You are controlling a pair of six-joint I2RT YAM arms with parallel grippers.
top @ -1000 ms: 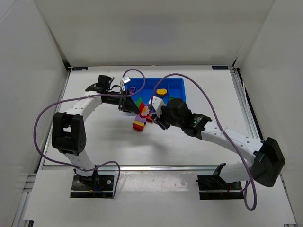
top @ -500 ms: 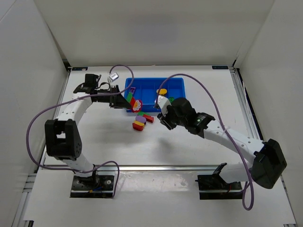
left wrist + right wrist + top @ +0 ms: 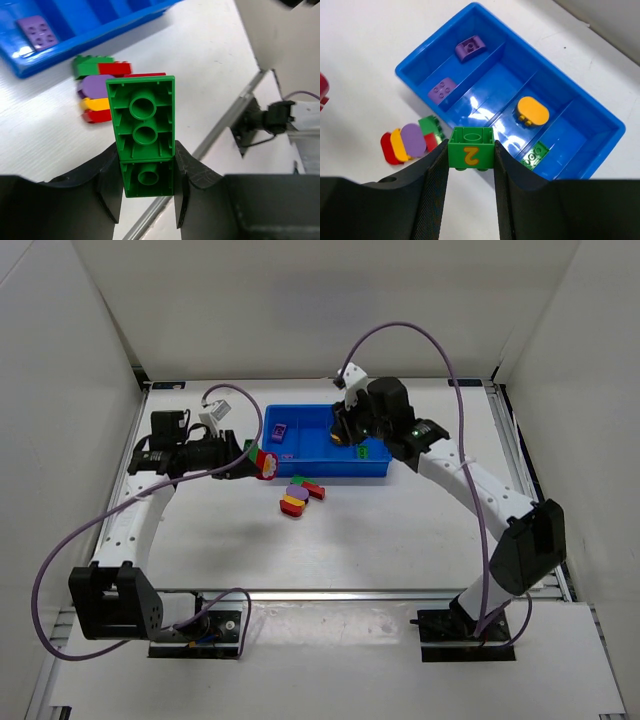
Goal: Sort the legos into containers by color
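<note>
Right hand (image 3: 470,159) pinches a green block (image 3: 470,149) marked yellow 2; left hand (image 3: 147,167) clamps a green brick (image 3: 142,112)

- the left arm (image 3: 130,530) and the right arm (image 3: 470,480) are built of white tubular links joined by blocky black joint housings.
- a purple cable (image 3: 400,325) loops loosely along each arm, from base to wrist.
- each arm rises from a black base plate (image 3: 195,632) at the near edge of the counter (image 3: 400,540).
- the left pincer (image 3: 147,155) and the right pincer (image 3: 470,150) have matte black, faintly grainy fingers.
- a small white tag (image 3: 218,412) sits by the left wrist.
</note>
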